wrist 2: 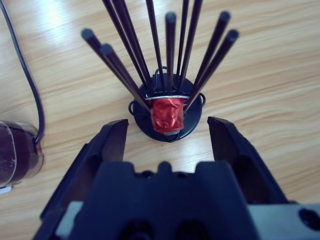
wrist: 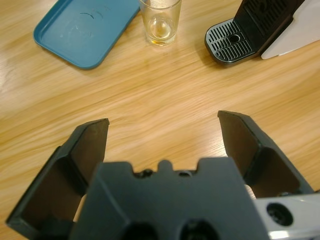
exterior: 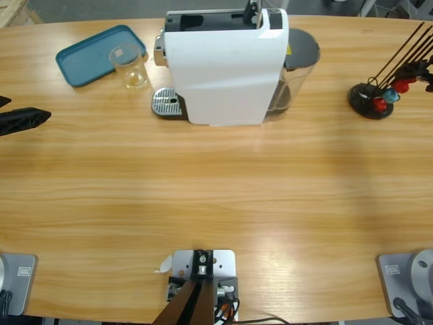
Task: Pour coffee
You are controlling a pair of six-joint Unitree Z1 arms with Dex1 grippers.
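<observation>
- I judge this the opening step: nothing is gripped, and the small clear drinking glass (exterior: 128, 66) stands empty on the wooden table (exterior: 216, 189), just beside the teal plastic tray (exterior: 95, 54). No coffee shows in it.
- My left gripper (wrist: 162, 122) hangs with jaws spread wide, facing the glass, well short of it.
- My right gripper (wrist 2: 167, 130) is also wide apart, just before a red foil capsule (wrist 2: 167, 115) in the black wire capsule stand (wrist 2: 167, 107).
- Next, I think: load that capsule into the white coffee machine (exterior: 226, 64), then set the glass on its metal drip grate (exterior: 167, 103).
</observation>
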